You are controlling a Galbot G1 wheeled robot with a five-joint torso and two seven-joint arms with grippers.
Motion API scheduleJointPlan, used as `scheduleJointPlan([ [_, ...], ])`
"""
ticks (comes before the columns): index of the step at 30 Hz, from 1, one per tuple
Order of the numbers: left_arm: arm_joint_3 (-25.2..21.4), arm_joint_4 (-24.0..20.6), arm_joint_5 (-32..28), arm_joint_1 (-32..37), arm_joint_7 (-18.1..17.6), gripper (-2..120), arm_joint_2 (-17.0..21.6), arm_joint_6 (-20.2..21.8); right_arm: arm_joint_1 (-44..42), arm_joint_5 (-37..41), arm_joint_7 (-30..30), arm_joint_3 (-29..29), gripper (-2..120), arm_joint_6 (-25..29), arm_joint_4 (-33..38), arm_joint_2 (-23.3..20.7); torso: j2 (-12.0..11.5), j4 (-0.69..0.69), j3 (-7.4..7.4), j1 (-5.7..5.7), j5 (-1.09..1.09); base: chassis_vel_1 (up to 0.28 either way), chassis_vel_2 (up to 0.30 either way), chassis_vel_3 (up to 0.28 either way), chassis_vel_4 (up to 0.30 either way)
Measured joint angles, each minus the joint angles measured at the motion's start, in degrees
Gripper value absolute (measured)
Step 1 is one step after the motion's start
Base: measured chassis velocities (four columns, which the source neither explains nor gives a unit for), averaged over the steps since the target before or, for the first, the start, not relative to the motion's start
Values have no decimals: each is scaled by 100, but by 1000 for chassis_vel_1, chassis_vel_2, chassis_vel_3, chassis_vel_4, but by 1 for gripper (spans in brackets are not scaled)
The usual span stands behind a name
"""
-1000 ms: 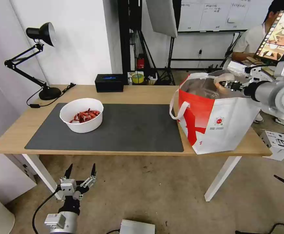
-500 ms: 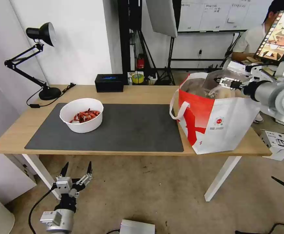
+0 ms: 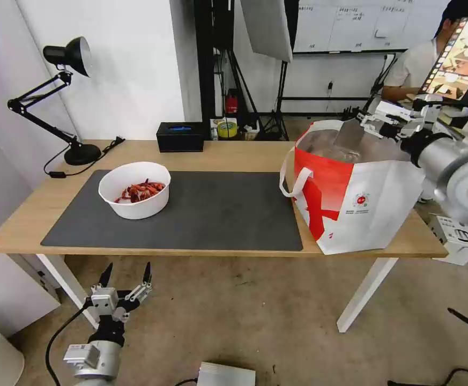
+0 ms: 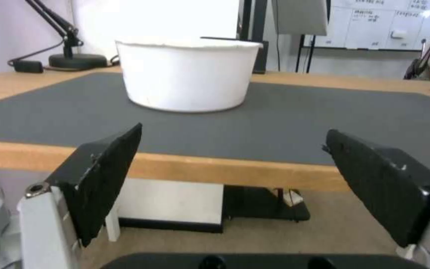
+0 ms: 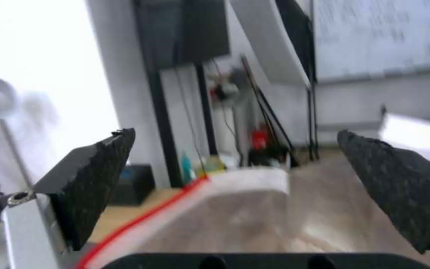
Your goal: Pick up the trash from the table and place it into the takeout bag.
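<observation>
- Your right gripper hangs above the far rim of the takeout bag, its fingers spread wide with nothing between them; the right wrist view shows two black, pebbled pads well apart over the bag's shiny lining.
- The bag is a boxy, soft-sided tote, white with a red panel and a small round logo, lined in crinkled silver foil, with a white loop handle drooping over its side. It stands on the right end of the table, partly past the mat's edge.
- Your left gripper sits in front of the table, just above the height of its near edge, with its black textured fingers parted and empty.
- The bowl is round, smooth and white, with a heap of red shells inside. It rests on the left part of the flat dark grey mat, which is matte and rectangular.
- The tabletop is light wood on white legs.
- A black box sits at the table's far edge, and a black jointed desk lamp stands at the far left corner.
</observation>
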Motion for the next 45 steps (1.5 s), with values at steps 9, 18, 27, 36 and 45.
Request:
scheduleJointPlan([
  [9,-12,-37,-64,43,-6,100,54,-3,-979,-1041,-483,171,100,1161,920,274,1,1,0,0,-1,0,0,0,0],
  [18,101,-63,-33,85,-28,100,158,-25,-2289,-2007,-742,305,100,2016,1361,1039,0,1,0,-1,-1,0,0,0,0],
  [27,175,-153,-4,83,-45,100,145,-10,-3526,-3516,-1040,368,100,2617,1174,2122,1,2,-1,0,-1,0,0,0,0],
  [36,319,-132,114,-53,-52,100,79,72,-4388,-4728,-1055,313,100,2964,763,3108,1,0,0,0,-1,0,0,0,0],
  [45,402,-259,155,-38,-66,100,81,116,-5058,-5557,-901,155,100,3015,906,3618,0,1,0,0,-2,0,0,0,0],
])
